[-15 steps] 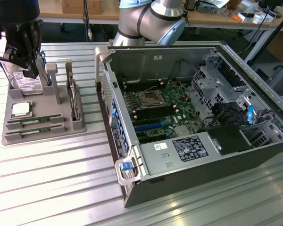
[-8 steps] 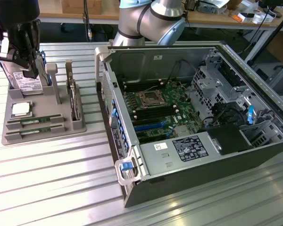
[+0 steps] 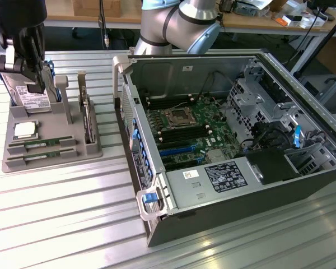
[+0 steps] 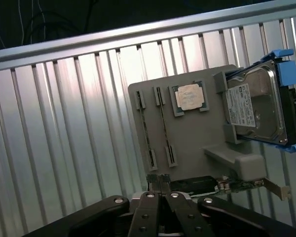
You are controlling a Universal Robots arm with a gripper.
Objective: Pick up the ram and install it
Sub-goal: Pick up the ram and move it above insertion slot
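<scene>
Exterior view: the work has not visibly begun. The ram (image 3: 42,143), two green sticks, stands on edge in the slots of the grey tray (image 3: 88,151), which sits toward the desk (image 3: 56,224) edge on the exterior view's left. The silver CPU (image 3: 24,130) and the hard drive (image 3: 28,96) share that tray. The claw (image 3: 33,81) hangs above the tray's far end, in front of the hard drive and apart from the sticks. The open computer case (image 3: 201,63) fills the middle of the desk and its edge on the exterior view's right. The long black slots on either side of the socket on its motherboard (image 3: 190,120) look unfilled, though I cannot be sure. By my reading both the pickup and the install are left to do.

Wrist view: here the claw (image 4: 160,182) is plainly seen, its fingertips pressed together with nothing between them. The tray (image 4: 197,143) lies beyond it, with the ram (image 4: 144,129) seen edge-on as two thin dark lines, neither one lifted. The CPU (image 4: 189,96) and the hard drive (image 4: 256,106) stand out clearly. This view settles the empty, closed grip, which the other leaves unclear. The exterior view alone gives the case and the slots where the stick must go.
</scene>
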